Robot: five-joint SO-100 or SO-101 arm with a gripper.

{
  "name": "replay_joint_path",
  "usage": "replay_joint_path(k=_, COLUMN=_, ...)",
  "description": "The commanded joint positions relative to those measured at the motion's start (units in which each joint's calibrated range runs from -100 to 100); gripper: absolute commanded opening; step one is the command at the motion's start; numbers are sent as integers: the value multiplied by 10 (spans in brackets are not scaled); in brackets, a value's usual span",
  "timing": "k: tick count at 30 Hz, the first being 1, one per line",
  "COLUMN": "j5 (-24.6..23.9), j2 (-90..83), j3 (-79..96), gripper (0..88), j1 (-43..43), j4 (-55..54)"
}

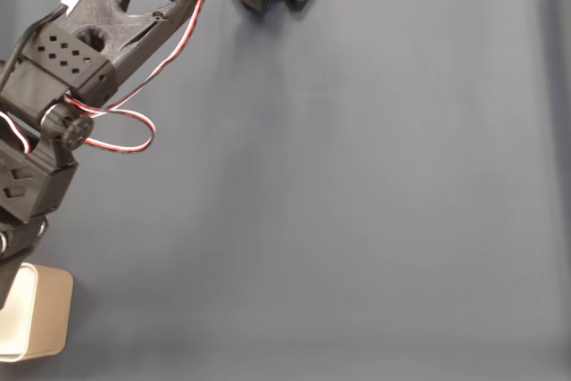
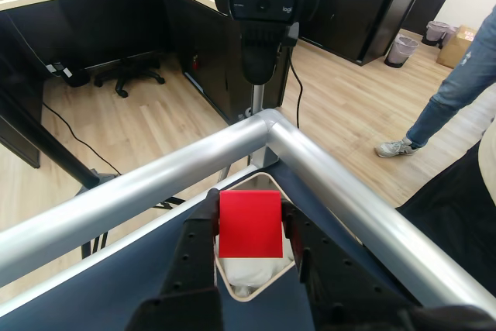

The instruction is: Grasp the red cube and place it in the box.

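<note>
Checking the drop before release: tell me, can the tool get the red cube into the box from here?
Probably yes: the tool holds the red cube right above the box, whose white interior shows open below, nothing between.

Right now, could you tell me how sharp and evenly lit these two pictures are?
Fixed view: soft, even light on the dark mat, no glare. Wrist view: the red cube in the claw is sharp, the metal rail shows bright highlights, and straight edges bend slightly.

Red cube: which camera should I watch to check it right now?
The wrist view. There the red cube sits face-on between the fingers of the gripper, directly above the box. The fixed view gives no sight of the cube, just the arm and the box at its lower left.
</note>
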Motion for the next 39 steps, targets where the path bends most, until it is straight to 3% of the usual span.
replay_joint_path(k=1, j5=5, j2=5, j3=-56, gripper=0, j1=11, j4=-6)
replay_joint_path(k=39, j5=13, j2=59, j3=-82, gripper=0, j1=4, j4=-27)
